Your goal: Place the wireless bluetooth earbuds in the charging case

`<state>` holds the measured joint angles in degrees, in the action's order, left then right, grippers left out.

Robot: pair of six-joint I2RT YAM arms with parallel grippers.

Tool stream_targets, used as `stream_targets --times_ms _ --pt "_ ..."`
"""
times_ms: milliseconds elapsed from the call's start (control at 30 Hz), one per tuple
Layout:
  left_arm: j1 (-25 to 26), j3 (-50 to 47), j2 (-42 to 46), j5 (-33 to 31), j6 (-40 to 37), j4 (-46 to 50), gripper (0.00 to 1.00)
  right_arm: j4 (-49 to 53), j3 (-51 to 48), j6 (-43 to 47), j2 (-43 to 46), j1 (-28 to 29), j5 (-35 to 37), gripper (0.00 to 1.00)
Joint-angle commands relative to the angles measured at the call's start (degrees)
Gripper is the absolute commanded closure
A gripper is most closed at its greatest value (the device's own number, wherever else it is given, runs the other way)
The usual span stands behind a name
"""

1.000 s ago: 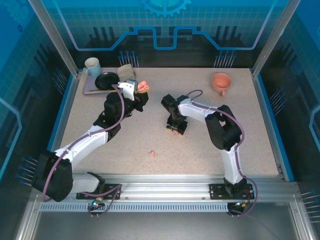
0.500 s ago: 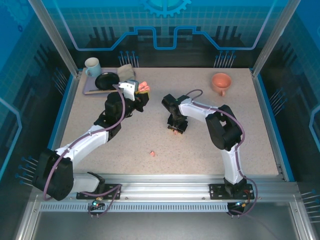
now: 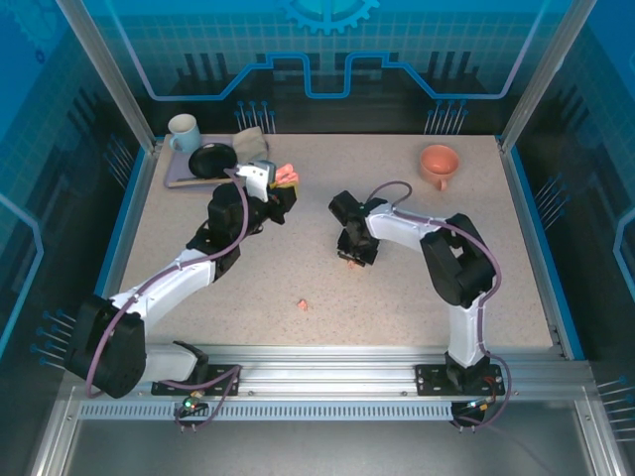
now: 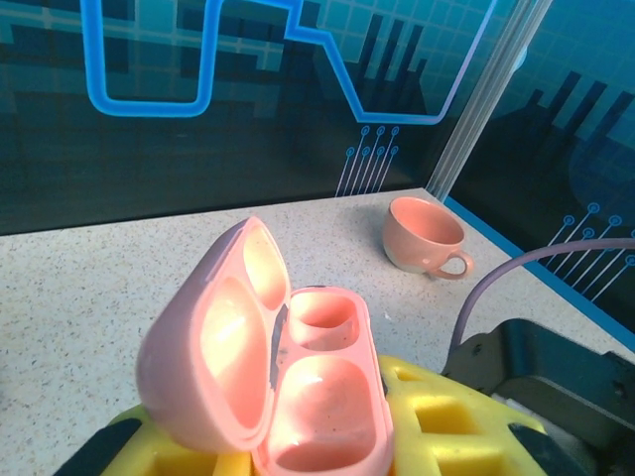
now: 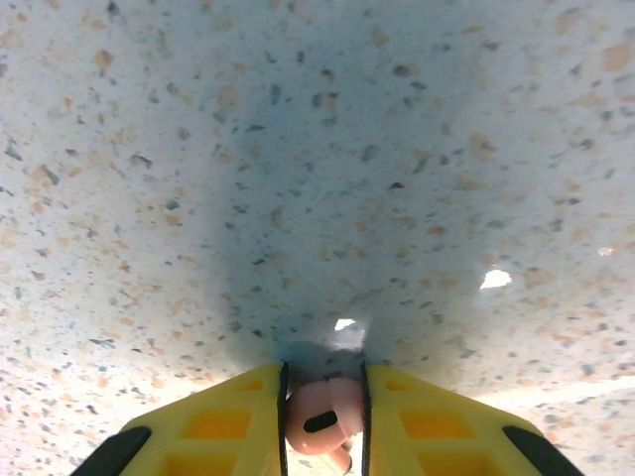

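You are squeezing your right claw [image 5: 324, 402] together on a pink earbud [image 5: 319, 421] down by the surface [image 5: 298, 149] — it was wider a moment ago — while your left claw [image 3: 281, 191] is gripping the open pink charging case [image 4: 317, 397] tight, ready for it.

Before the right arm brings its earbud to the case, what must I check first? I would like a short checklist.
1. The lid of the charging case is open: ok.
2. Both wells are empty: ok.
3. The left gripper is shut on the case: ok.
4. The pink earbud sits between the fingers of the right gripper: ok.
5. That earbud is lifted off the table: cannot tell.
6. The second earbud is stowed: not ok, it lies loose on the table.
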<state>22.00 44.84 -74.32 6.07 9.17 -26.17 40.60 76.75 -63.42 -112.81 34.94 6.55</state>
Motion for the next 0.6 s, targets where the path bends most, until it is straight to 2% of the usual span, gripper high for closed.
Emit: stream_targets --times_ms 0,333,567 --pt "-0.56 -2.34 2.45 1.93 0.72 -2.95 1.00 -1.43 -2.14 2.73 4.56 -1.29 2.75 0.78" --pt "0.66 -8.56 3.93 7.19 0.69 -11.62 1.00 -7.34 -9.64 7.98 22.68 -3.44 1.86 0.77" --pt "7.42 -9.68 2.53 10.33 -6.42 -14.59 1.00 -12.71 -10.86 13.82 38.99 -4.80 0.35 0.77"
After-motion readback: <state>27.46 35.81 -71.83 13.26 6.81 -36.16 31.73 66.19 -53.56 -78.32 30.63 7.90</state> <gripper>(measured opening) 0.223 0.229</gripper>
